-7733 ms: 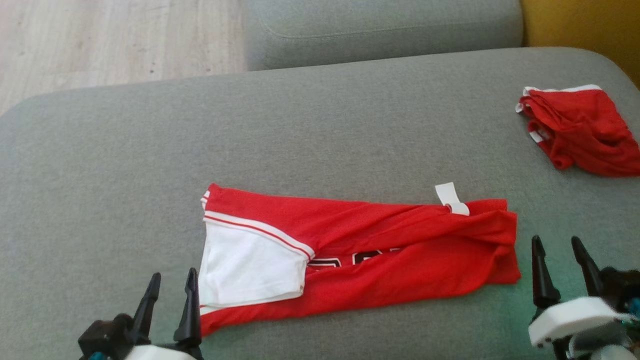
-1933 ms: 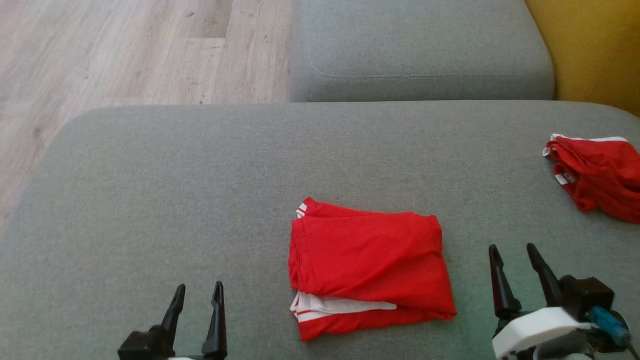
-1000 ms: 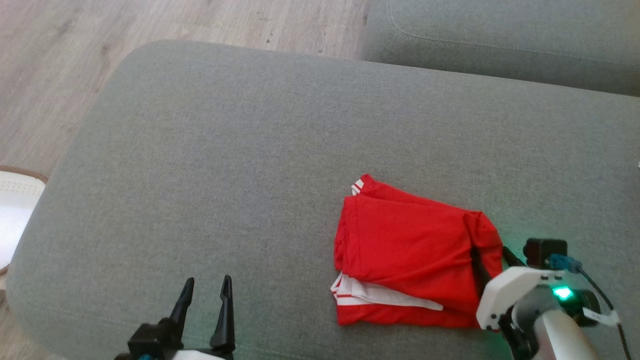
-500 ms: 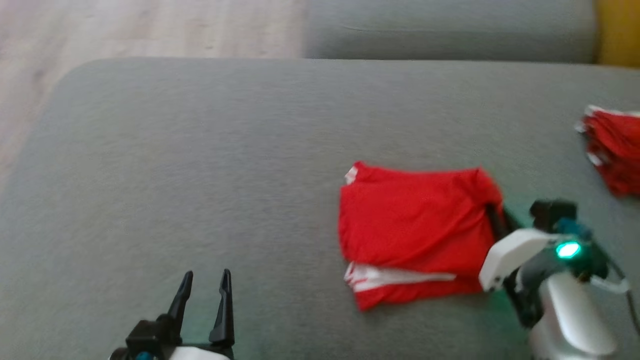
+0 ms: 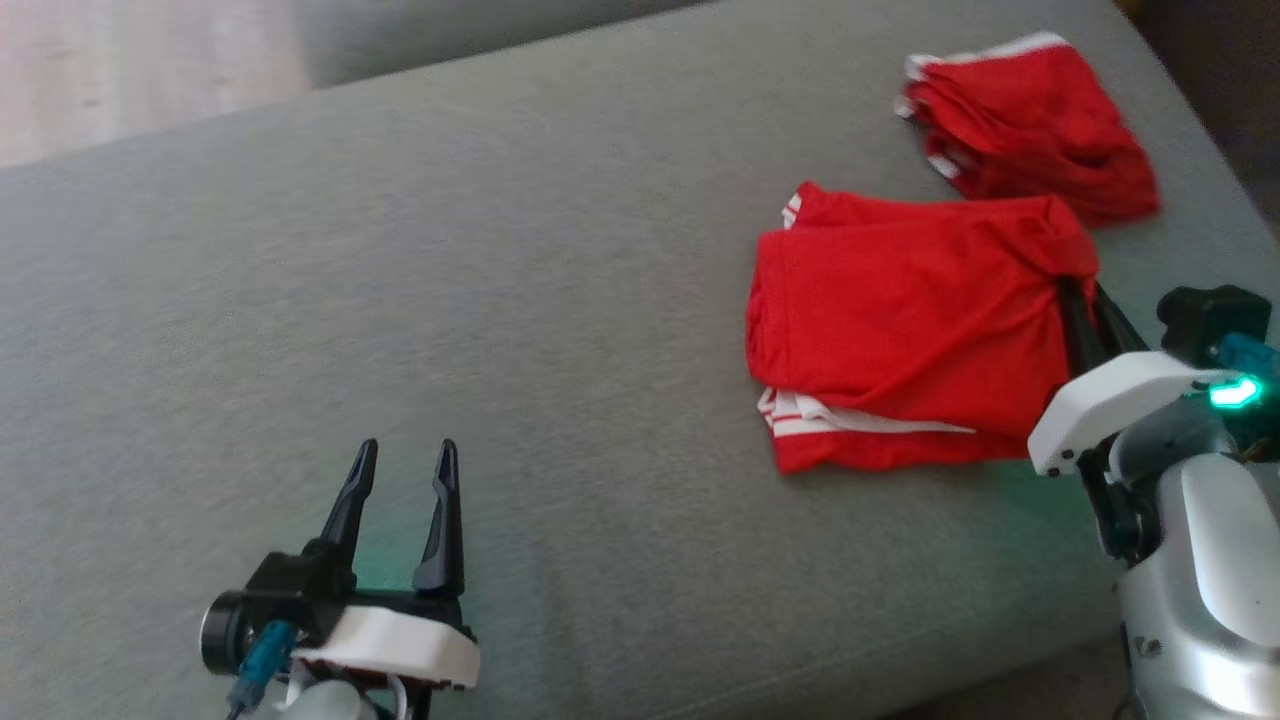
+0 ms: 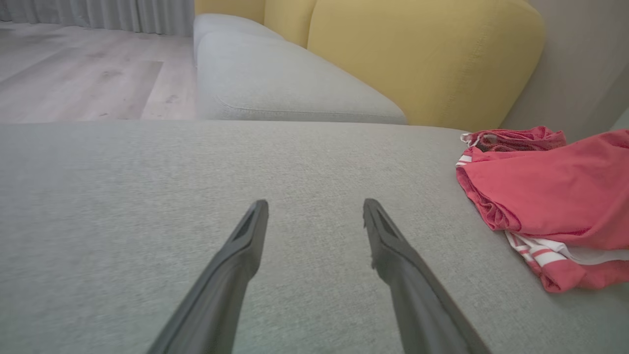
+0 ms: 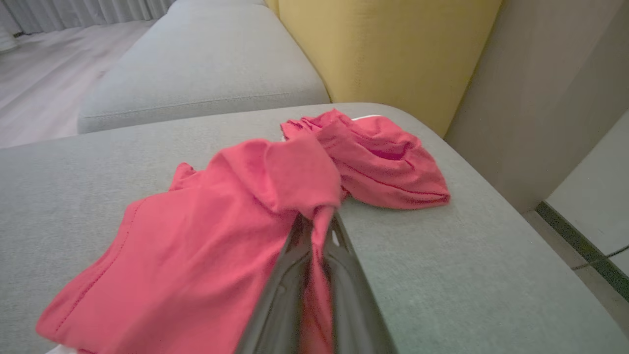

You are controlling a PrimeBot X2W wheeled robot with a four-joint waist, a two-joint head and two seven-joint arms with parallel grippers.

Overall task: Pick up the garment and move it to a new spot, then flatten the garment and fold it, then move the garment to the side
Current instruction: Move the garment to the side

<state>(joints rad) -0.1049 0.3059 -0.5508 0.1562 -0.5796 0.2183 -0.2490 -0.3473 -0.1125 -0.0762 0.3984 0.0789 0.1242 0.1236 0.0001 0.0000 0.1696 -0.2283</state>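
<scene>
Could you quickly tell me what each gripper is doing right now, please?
Left gripper: open, empty.
Right gripper: closed on the folded red garment.

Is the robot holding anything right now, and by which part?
The right gripper pinches the folded red garment by its right edge, near the far corner. The left gripper is open and holds nothing.

The right hand (image 5: 1082,290) seems pinched on the garment (image 5: 900,320), its tips hidden under the fold.
</scene>
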